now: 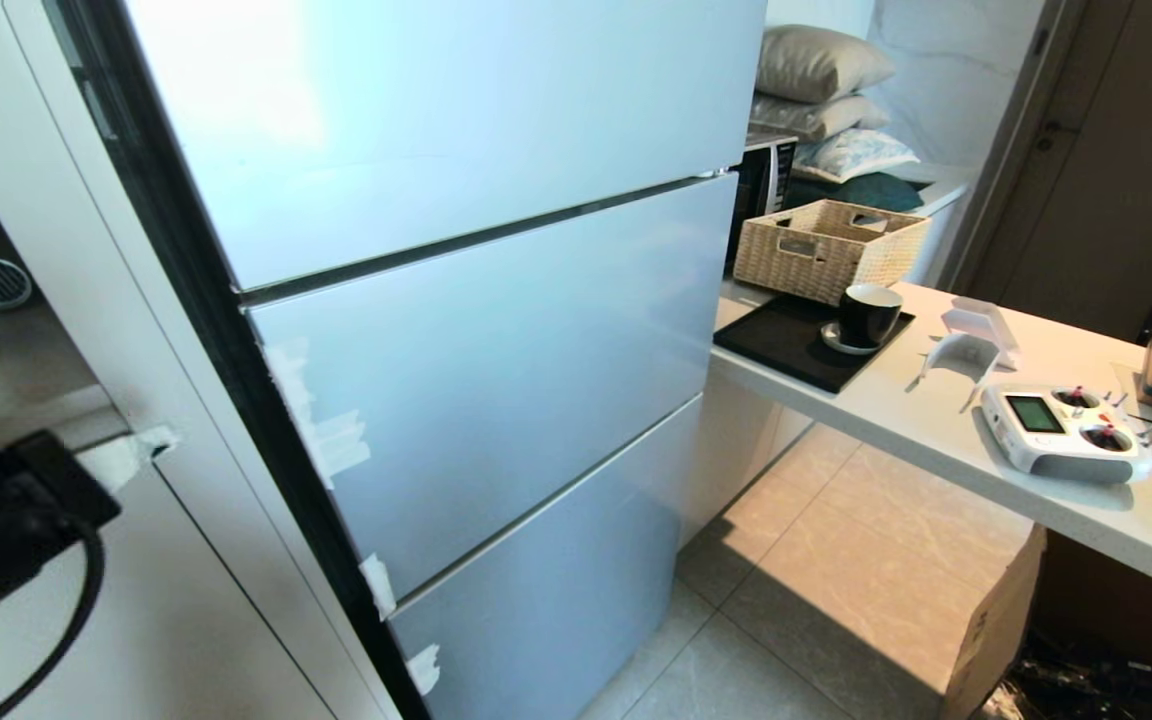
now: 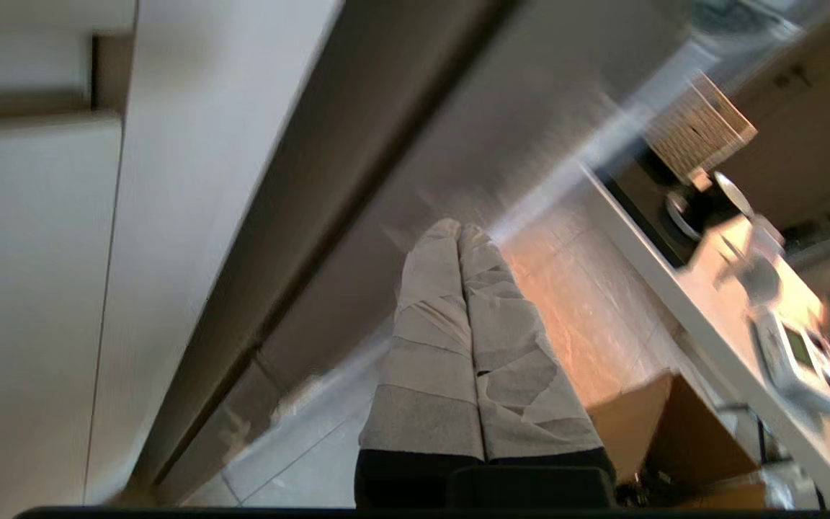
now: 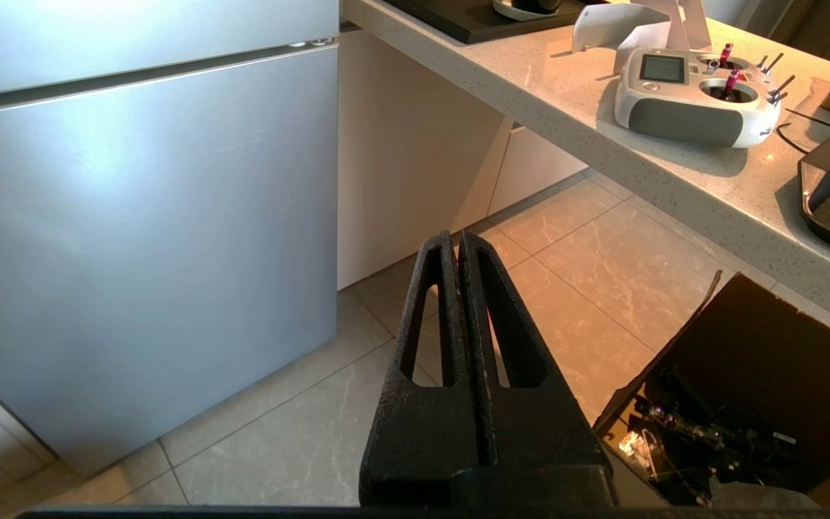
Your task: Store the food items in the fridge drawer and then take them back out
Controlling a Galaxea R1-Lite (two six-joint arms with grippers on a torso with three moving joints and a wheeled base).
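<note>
Left gripper [image 2: 458, 229] fingers pressed together beside fridge [image 1: 456, 330], right gripper [image 3: 458, 241] likewise, panels all closed, so could scrape the glossy front reaching in.

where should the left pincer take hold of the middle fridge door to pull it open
Probably the left edge of the middle fridge door, at the dark gap beside the cabinet. The glossy face shows no handle, so that gap looks like the only purchase. Come from the front with the left pincer, now shut, and hook in behind the lip. Whether a recess sits there cannot be told.
</note>
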